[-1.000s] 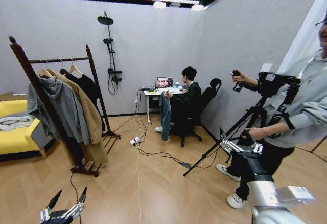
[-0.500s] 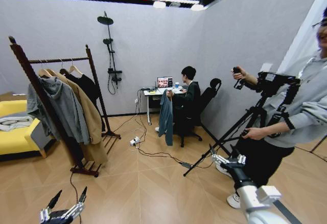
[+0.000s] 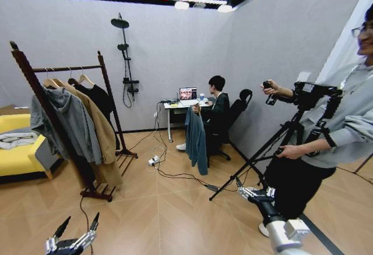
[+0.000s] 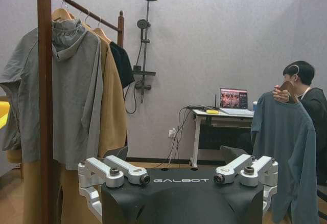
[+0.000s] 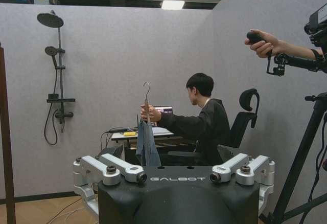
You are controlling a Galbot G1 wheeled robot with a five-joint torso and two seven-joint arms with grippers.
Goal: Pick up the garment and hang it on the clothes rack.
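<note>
Your right gripper has been lowering, fingers spread wide and empty, while the seated person's hand is holding out the long teal cloth garment on its wooden hanger, well apart from you, so you are risking a swinging hook on any early reach.

Black "GALBOT"-marked wrist housing carries silver hand linkages.

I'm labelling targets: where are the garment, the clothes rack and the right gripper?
garment (image 3: 196,134): head view, mid cloth.
clothes rack (image 3: 108,87): head view, far post.
right gripper (image 3: 244,190): head view, between fingertips.
</note>
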